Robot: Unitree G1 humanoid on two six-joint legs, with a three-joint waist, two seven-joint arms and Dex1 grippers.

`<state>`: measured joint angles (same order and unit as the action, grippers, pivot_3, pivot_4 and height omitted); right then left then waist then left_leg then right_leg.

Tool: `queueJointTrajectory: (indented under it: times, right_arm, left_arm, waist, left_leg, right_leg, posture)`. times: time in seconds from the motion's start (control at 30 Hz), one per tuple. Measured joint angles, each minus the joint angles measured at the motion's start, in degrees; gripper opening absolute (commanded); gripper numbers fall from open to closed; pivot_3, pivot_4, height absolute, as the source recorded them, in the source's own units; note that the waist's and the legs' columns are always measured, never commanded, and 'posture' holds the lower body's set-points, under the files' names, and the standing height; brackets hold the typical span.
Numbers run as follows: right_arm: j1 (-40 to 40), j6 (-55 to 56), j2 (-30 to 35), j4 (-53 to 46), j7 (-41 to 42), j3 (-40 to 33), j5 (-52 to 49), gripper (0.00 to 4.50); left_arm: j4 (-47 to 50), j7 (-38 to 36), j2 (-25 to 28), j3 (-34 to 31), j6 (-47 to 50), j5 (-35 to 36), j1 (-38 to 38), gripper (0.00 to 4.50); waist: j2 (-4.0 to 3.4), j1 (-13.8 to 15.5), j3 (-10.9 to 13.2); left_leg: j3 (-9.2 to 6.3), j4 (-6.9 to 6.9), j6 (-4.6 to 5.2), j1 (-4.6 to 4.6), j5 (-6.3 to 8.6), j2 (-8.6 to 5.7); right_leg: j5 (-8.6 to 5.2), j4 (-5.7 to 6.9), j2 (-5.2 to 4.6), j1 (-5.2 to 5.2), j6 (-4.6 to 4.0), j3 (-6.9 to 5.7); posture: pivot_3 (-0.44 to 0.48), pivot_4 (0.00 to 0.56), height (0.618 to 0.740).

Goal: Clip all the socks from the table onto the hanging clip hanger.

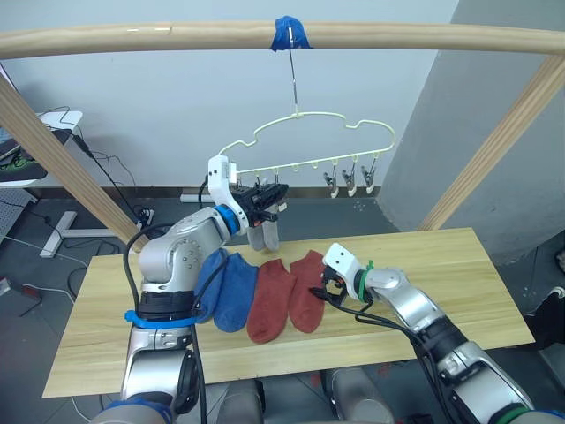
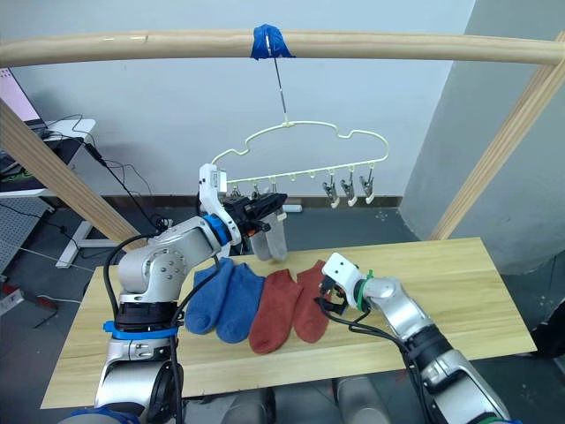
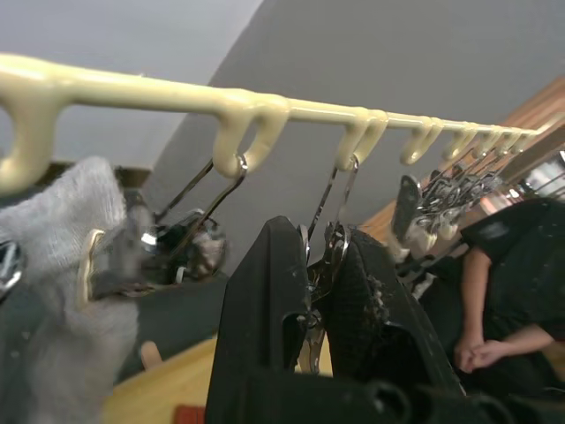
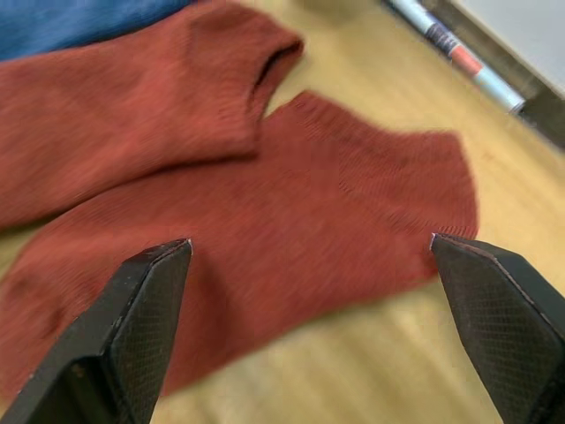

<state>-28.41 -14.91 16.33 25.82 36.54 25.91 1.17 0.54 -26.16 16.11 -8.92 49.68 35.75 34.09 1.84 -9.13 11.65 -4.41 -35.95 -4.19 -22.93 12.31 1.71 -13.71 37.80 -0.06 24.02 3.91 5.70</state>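
The pale-yellow clip hanger (image 1: 309,132) hangs from a wooden pole. Two light grey socks (image 1: 265,235) hang from clips near its left end. My left gripper (image 1: 275,193) is raised to the clip row beside them; in the left wrist view its fingers (image 3: 265,318) are shut on a metal clip (image 3: 320,265), with a clipped grey sock (image 3: 62,265) alongside. On the table (image 1: 459,274) lie two blue socks (image 1: 225,287) and two rust-red socks (image 1: 269,300). My right gripper (image 4: 309,243) hovers open just above the right red sock (image 1: 307,287).
Free clips (image 1: 353,177) hang at the hanger's right end. The top pole (image 1: 177,37) carries blue tape (image 1: 290,34) at the hook, with slanted poles at both sides. A seated person (image 3: 512,291) appears in the left wrist view. Cables lie on the floor behind.
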Motion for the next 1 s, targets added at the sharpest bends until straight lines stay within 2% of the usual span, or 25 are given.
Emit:
queueJointTrajectory:
  times: [0.13,0.43,0.63,0.67,0.9,1.0]
  right_arm:
    - [-4.31,3.51,-4.29,10.53,-1.68,-1.08,1.85,4.5]
    - [-8.47,7.0,-7.98,21.39,-1.61,-2.46,4.31,4.5]
    - [-7.14,9.47,-5.87,20.49,0.93,-1.99,6.16,2.61]
    - [-6.1,10.13,-5.16,19.36,1.26,-1.95,6.59,2.12]
    - [-1.29,11.26,-1.63,12.59,2.74,-2.08,7.33,0.07]
    - [3.83,10.7,2.58,2.83,4.45,-3.49,6.51,0.03]
  left_arm:
    - [1.71,0.96,1.77,-3.51,6.24,4.21,-0.13,0.27]
    - [3.99,2.31,1.82,-4.52,9.48,6.29,-0.59,0.27]
    - [4.45,4.05,1.3,-5.88,11.22,8.6,-0.78,0.27]
    - [4.46,4.62,0.68,-6.77,12.03,9.6,-0.79,0.27]
    - [4.27,8.52,-1.74,-10.15,16.49,15.12,-0.33,0.27]
    - [2.65,11.5,-3.04,-13.54,18.91,18.62,0.6,0.27]
  waist:
    - [-0.01,0.25,0.02]
    - [-0.01,1.38,0.01]
    - [-0.01,1.39,0.01]
    - [-0.01,1.39,0.01]
    - [0.0,1.75,0.01]
    - [0.0,2.28,0.02]
  left_leg:
    - [-0.02,0.02,0.0,0.01,0.0,0.01]
    - [-0.03,-0.01,-0.01,0.04,0.0,0.0]
    - [-0.04,-0.01,-0.01,0.26,0.0,0.0]
    - [-0.05,-0.01,-0.02,0.27,0.0,0.0]
    - [-0.08,-0.03,-0.02,0.34,0.0,-0.02]
    - [-0.09,-0.03,-0.02,0.26,0.01,-0.03]
  right_leg:
    - [0.0,0.05,0.01,0.03,-0.01,-0.02]
    - [0.01,0.04,0.0,-0.04,0.0,-0.02]
    - [0.01,-0.03,-0.01,-0.33,0.0,-0.05]
    - [0.0,-0.06,-0.01,-0.36,0.0,-0.05]
    - [0.01,-0.08,-0.03,-0.45,0.02,-0.08]
    - [0.0,-0.15,-0.04,-0.41,0.02,-0.09]
  posture:
    - [-0.07,0.185,0.74]
    - [-0.039,0.181,0.74]
    - [-0.039,0.178,0.74]
    - [-0.039,0.178,0.74]
    - [-0.053,0.174,0.74]
    - [-0.056,0.173,0.74]
